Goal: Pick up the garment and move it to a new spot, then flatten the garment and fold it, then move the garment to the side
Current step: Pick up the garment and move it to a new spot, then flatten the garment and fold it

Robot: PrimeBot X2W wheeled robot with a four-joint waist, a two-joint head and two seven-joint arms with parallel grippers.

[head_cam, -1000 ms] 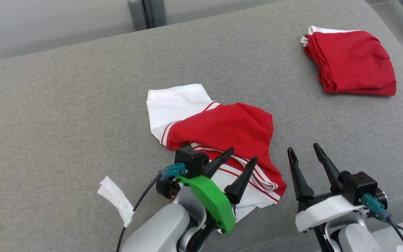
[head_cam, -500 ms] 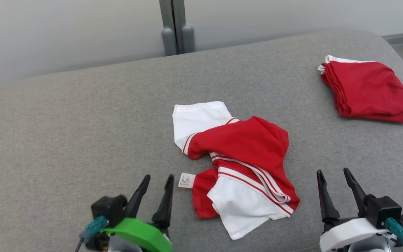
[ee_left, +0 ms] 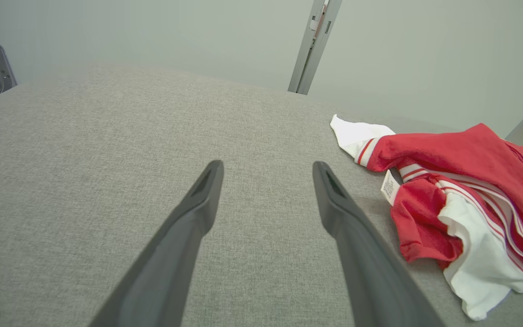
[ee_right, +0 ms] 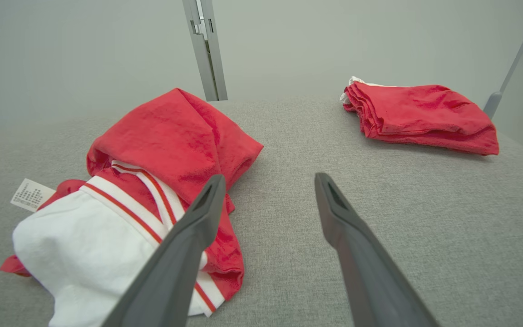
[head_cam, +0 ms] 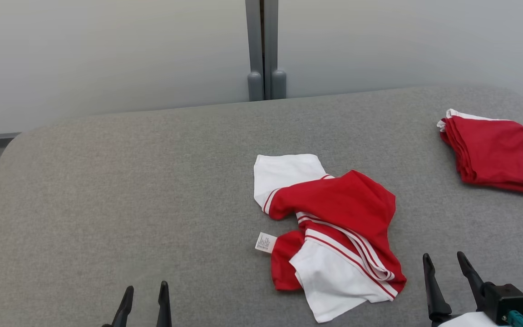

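My left pincer [head_cam: 147, 287] and right pincer [head_cam: 443, 255] are spread wide, holding nothing. The crumpled garment [head_cam: 334, 218] lies on the counter [head_cam: 130, 190], between nine and ten o'clock from my right pincer

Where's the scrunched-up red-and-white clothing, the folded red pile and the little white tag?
scrunched-up clothing [head_cam: 347, 200], head view, red upper part.
folded red pile [head_cam: 502, 150], head view, top layer.
white tag [head_cam: 265, 242], head view, tag's middle.

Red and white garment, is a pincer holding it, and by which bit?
Nothing is held. The left pincer and right pincer are open and empty; the red and white garment lies loose on the grey cushion.
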